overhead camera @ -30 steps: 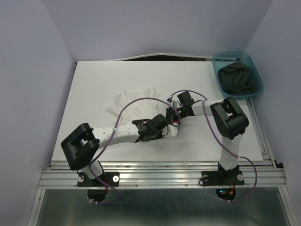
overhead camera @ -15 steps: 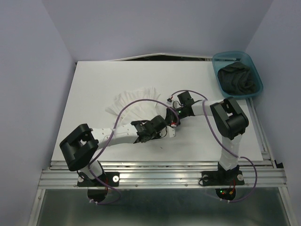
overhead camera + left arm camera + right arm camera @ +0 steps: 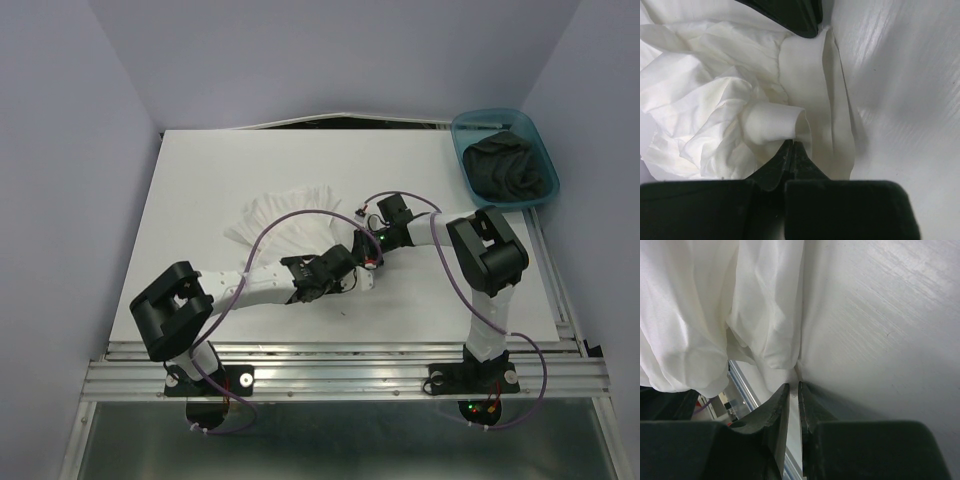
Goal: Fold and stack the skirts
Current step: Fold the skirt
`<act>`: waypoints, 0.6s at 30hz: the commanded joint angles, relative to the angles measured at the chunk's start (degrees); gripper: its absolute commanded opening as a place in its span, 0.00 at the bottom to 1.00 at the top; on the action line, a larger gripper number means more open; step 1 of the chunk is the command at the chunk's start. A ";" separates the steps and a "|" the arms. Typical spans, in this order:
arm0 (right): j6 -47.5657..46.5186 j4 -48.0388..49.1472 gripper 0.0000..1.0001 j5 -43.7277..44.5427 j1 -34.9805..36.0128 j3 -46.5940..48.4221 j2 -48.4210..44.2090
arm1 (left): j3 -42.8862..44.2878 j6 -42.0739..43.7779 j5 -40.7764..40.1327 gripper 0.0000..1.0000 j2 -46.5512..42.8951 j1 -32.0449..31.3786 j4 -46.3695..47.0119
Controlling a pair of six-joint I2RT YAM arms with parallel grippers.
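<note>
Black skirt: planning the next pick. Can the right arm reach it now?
Probably, once freed: the black skirt lies uncovered in the bin near it, but the right gripper pinches the white skirt.

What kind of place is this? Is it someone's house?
Probably a robot lab's test booth, not a house: a left arm and right arm bolted to a metal rail, a white skirt on a bare table, and plain walls closing it in.
</note>
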 commanded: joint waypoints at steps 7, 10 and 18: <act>-0.50 1.69 0.18 -1.18 0.41 0.69 -0.22 | 6.48 -0.72 6.00 0.00 1.38 0.03 1.95; -0.41 1.78 0.18 -1.62 0.41 0.60 -0.48 | 5.79 -1.07 6.62 0.00 3.23 0.02 3.88; -0.76 1.61 0.20 -1.71 0.41 -0.28 -2.41 | 4.46 -3.00 9.08 0.27 1.23 0.55 4.16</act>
